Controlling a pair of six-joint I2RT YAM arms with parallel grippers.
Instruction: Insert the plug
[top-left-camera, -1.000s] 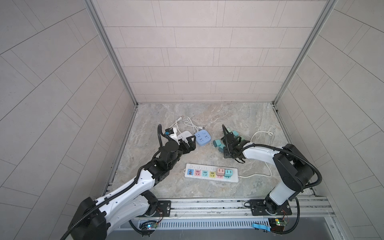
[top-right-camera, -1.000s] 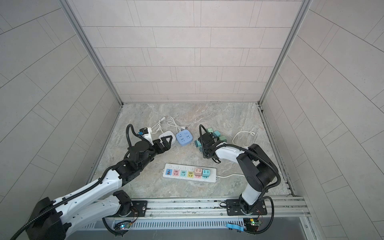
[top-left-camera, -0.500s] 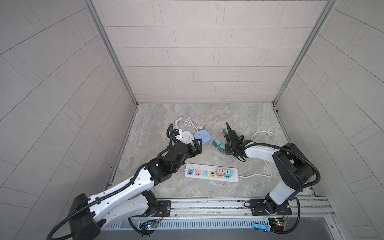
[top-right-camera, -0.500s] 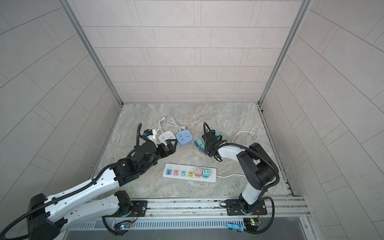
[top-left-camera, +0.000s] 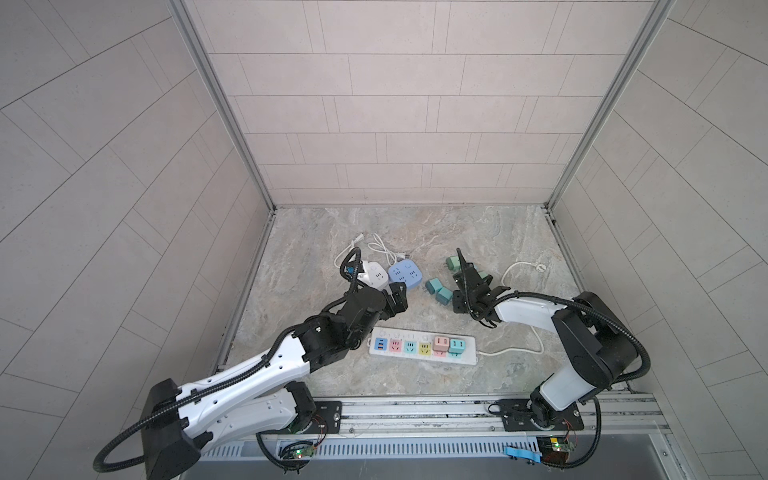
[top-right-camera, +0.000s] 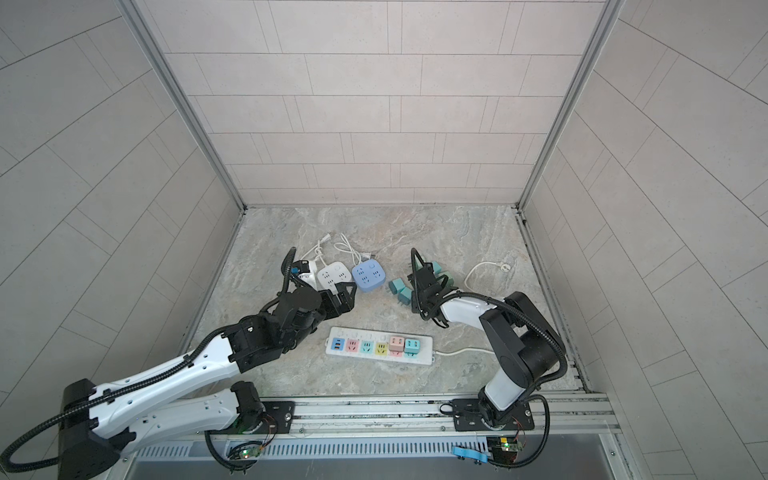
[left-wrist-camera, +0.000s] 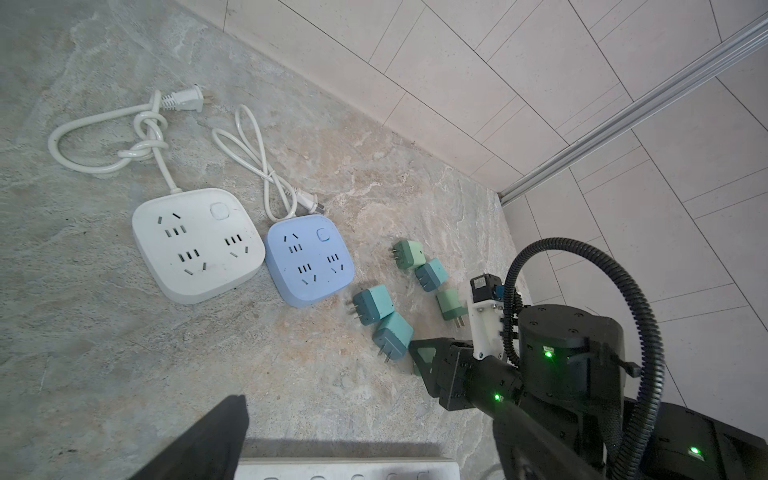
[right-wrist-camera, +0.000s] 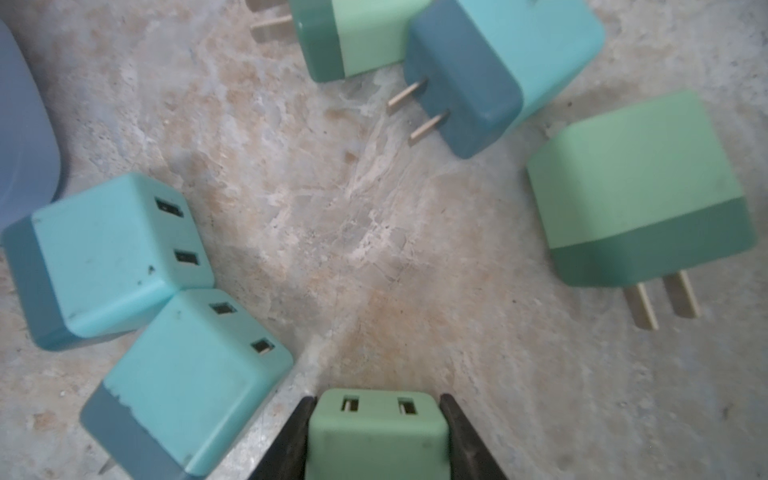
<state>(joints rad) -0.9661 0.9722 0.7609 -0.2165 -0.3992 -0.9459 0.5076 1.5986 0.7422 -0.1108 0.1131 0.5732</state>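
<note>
My right gripper (right-wrist-camera: 376, 415) is shut on a light green plug (right-wrist-camera: 376, 436), a cube with two slots facing out, just above the stone floor. In both top views it (top-left-camera: 457, 301) (top-right-camera: 415, 305) sits beside several loose teal and green plugs (top-left-camera: 439, 291). The white power strip (top-left-camera: 384, 354) (top-right-camera: 419, 358) lies near the front, with a pink plug (top-left-camera: 440, 344) and a teal plug (top-left-camera: 457, 346) in its right-hand sockets. My left gripper (top-left-camera: 397, 297) (top-right-camera: 345, 297) hovers open and empty behind the strip's left end; both of its fingers (left-wrist-camera: 208, 440) show in the left wrist view.
A white socket cube (left-wrist-camera: 197, 245) and a blue socket cube (left-wrist-camera: 309, 259) lie behind the left gripper, their white cords looped toward the back wall. The strip's cord (top-left-camera: 519, 270) curls at the right. Tiled walls enclose three sides.
The right jaws have closed on the green plug. The left arm has shifted slightly right and forward, still left of the blue cube.
</note>
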